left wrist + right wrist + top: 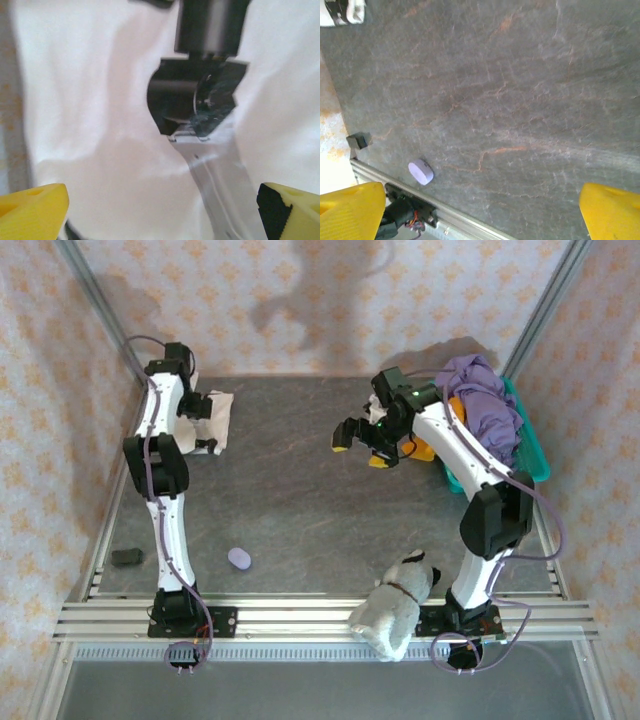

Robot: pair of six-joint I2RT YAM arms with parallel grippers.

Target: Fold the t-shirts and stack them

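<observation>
Both arms hovering w/ fingers spread wide
Upper left: left gripper (160,214) is hanging over cream-white t-shirt (221,408); ctr-right: right gripper (482,210) is hanging above grey table (290,495).

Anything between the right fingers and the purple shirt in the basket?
No obstacle visible. The open right gripper hangs beside the teal basket; the purple shirt heaps above its rim, orange cloth at its edge.

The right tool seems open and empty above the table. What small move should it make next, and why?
Probably swing the right tool toward the teal basket and lower it onto the purple shirt. Its jaws stand open with nothing between them over the table, and the purple shirt lies heaped and unfolded on the basket beside it.
</observation>
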